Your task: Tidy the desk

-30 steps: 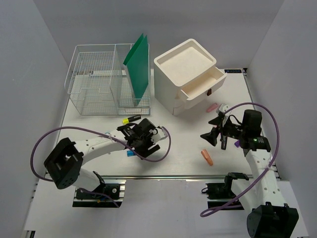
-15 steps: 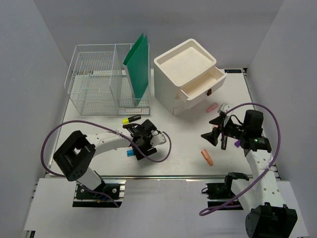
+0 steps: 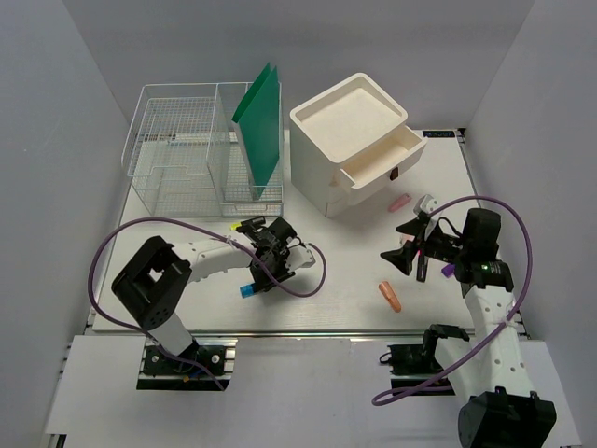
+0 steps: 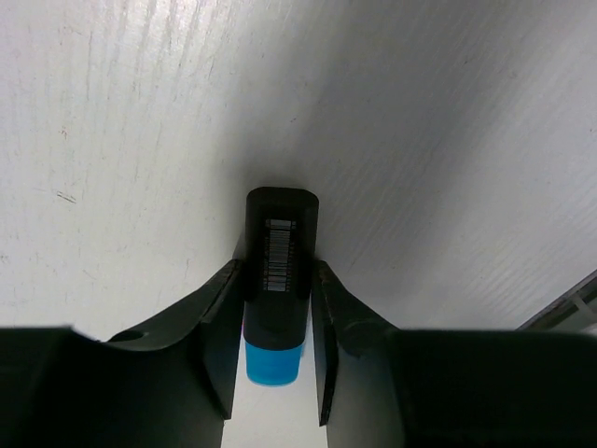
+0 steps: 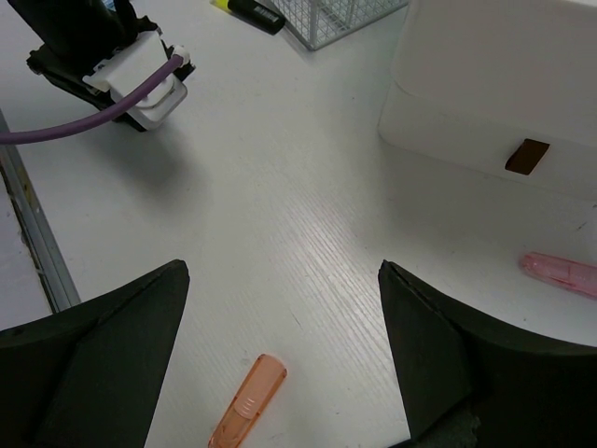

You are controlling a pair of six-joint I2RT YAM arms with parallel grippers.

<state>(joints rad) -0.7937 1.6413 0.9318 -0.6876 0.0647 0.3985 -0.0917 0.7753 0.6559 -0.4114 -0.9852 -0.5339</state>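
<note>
On the white desk (image 3: 340, 266), my left gripper (image 3: 254, 278) is low at the left-centre. Its jaws press both sides of a black marker (image 4: 282, 224) with a blue cap (image 4: 272, 362), which lies flat on the tabletop; the cap also shows in the top view (image 3: 245, 291). My right gripper (image 3: 395, 244) hovers open over the right side, and the right wrist view (image 5: 283, 271) shows nothing between its fingers. An orange marker (image 5: 247, 403) lies just below it (image 3: 390, 296).
A white drawer box (image 3: 350, 140) with one drawer pulled out stands at the back. A wire basket (image 3: 177, 159) holding a green folder (image 3: 259, 121) stands to its left. A yellow highlighter (image 3: 247, 224), a pink marker (image 3: 399, 202) and a purple item (image 3: 447, 272) lie loose. A metal rail (image 3: 308, 333) lines the near edge.
My left gripper has moved down slightly and its jaws have closed in onto the blue-capped marker. The right arm has barely moved and stays open.
</note>
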